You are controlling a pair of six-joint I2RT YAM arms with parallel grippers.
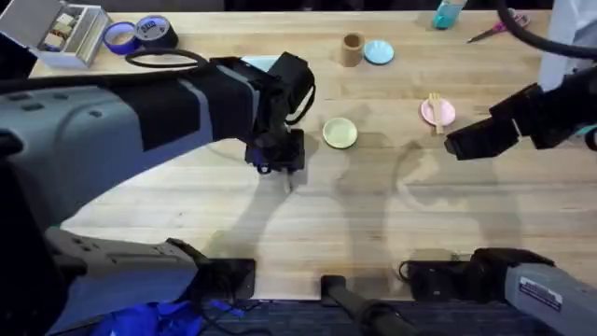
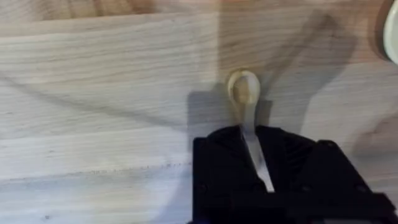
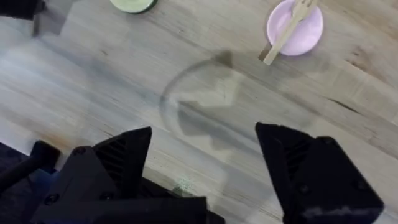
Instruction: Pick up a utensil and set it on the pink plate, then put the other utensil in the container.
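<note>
The wooden fork lies across the pink plate at the right of the table; the right wrist view shows the fork overhanging the plate's rim. My right gripper hovers just right of and nearer than the plate, open and holding nothing. At the table's centre, my left gripper is shut on the wooden spoon. In the left wrist view the spoon sticks out past the gripper, bowl over bare wood. The brown container stands at the far centre.
A yellow-green plate sits just right of the left gripper. A light blue plate lies beside the container. At the far left are a grey box, tape rolls and a black cable. A blue bottle and scissors are far right.
</note>
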